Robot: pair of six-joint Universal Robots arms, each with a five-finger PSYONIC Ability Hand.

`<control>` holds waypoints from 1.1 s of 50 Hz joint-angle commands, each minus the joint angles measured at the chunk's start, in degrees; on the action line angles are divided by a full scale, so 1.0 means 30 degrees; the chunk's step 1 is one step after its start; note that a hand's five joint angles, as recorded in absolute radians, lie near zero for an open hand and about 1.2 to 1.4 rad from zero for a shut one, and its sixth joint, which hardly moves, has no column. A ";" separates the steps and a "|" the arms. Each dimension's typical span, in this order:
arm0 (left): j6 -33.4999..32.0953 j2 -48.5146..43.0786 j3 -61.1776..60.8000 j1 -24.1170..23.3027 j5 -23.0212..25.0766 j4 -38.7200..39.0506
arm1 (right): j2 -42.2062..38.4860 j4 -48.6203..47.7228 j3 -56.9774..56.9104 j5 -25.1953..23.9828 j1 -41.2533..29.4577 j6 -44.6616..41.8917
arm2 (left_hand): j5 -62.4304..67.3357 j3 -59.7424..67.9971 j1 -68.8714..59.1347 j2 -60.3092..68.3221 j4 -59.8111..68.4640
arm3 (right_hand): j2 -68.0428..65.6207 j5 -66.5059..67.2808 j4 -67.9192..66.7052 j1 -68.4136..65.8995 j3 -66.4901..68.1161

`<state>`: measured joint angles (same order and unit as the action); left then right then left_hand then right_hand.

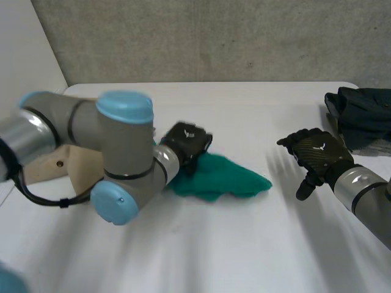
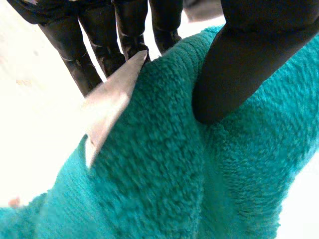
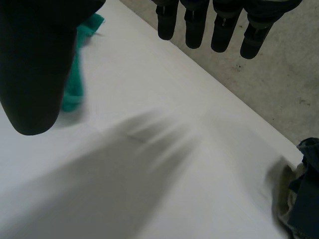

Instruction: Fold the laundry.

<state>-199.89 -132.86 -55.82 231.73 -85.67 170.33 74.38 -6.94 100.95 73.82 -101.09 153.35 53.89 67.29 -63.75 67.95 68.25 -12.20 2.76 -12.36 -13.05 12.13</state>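
The teal towel [image 1: 227, 180] lies crumpled mid-worktop [image 1: 244, 250], not yet folded; the left robot hand [image 1: 188, 144] pinches its left end; the right robot hand [image 1: 317, 152] hovers released, empty; dark clothes [image 1: 360, 113] lie piled beside it; folding looks barely begun.

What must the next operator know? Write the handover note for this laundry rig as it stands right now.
Left hand: thumb and fingers pinch a raised fold of the green towel, at the end nearest the left arm.
Right hand: open, holding nothing, above the bare table, apart from the towel.
Things: the towel lies bunched in mid-table, not flat. A dark pile of clothes sits at the table's far right corner.
Done: towel grasped, no fold made.
Left: spread the towel, fold it, then probably the dark pile.
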 commanded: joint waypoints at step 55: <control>0.6102 0.8370 -0.4947 0.4230 -0.0094 0.0001 | -0.0569 0.4648 -0.9335 -0.2517 -0.0494 -0.0215 | 0.5370 0.4236 -0.5415 0.4017 0.3917 | -2.2599 2.2413 -2.2548 -2.2318 2.2624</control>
<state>-180.68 -107.73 -67.06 241.29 -86.33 170.41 68.01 -3.54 73.21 65.82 -104.13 169.56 53.94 68.33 -63.75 68.50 68.81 -67.70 57.27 -68.59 -64.66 68.15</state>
